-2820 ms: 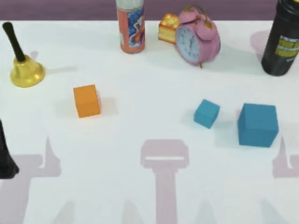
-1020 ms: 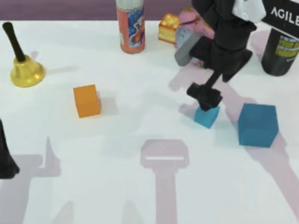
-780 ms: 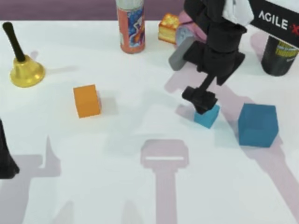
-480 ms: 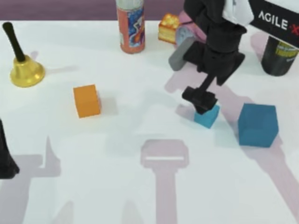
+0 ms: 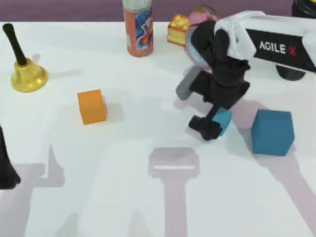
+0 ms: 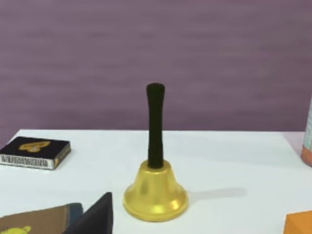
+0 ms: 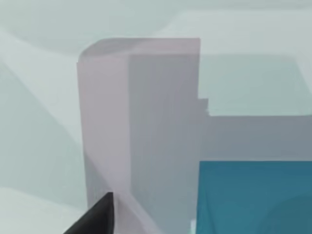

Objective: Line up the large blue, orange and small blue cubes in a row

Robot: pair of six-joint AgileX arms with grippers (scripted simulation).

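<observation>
Right gripper [image 5: 211, 126]: your fingers are open at the small blue cube [image 5: 223, 118], right half of desk.
Large blue [image 5: 272, 132]: near right edge.
Orange [image 5: 91, 106]: left half.
Left gripper [image 5: 6, 170]: left edge; opening cannot be told.

White table [image 5: 148, 207] seen from above. Resting on it: brass bell [image 5: 27, 74] at left, orange cube [image 5: 91, 106], large blue cube [image 5: 272, 132] at right, printed can [image 5: 138, 27], cake-slice toy [image 5: 177, 29], pink alarm clock [image 5: 197, 24], black bottle [image 5: 296, 69], small box [image 6: 34, 152].
</observation>
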